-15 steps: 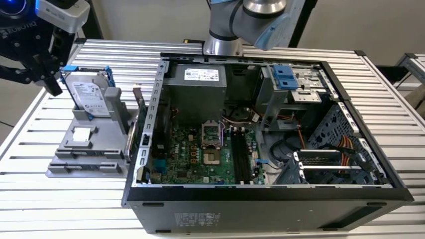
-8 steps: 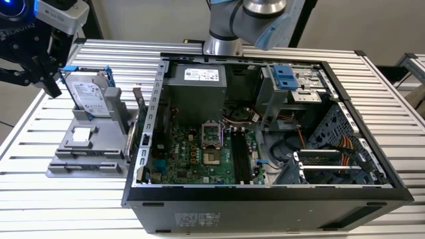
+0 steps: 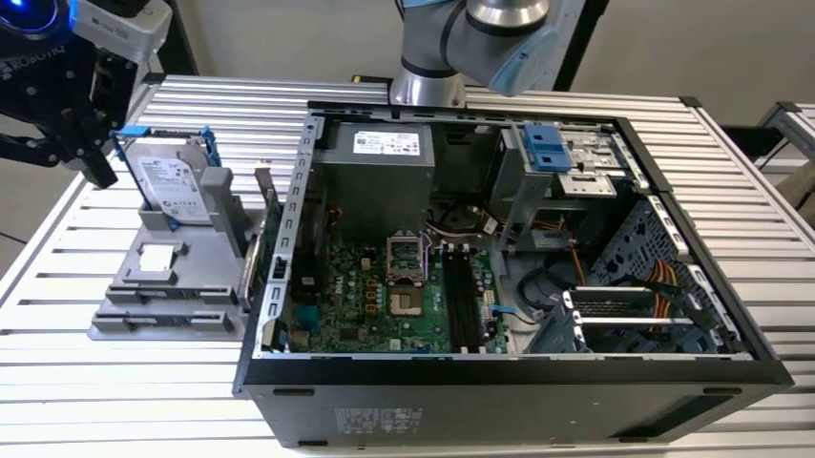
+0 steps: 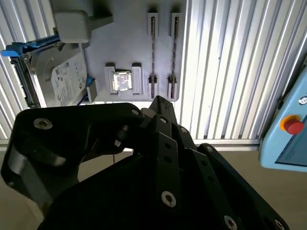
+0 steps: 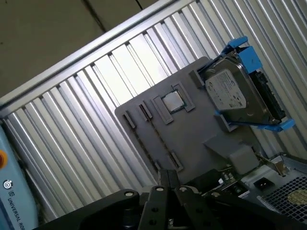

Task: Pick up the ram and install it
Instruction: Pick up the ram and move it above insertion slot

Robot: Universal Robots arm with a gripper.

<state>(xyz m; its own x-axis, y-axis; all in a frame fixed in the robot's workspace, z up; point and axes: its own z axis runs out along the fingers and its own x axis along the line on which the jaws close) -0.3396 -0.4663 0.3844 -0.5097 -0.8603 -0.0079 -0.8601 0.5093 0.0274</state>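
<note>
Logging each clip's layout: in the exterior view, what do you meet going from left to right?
Hand → hard drive → motherboard → blue bracket → orange cables.

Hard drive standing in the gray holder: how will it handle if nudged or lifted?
The hard drive looks like a rigid metal box, probably heavy for its size. Standing on edge in the gray holder, it may tip if pushed sideways.
</note>
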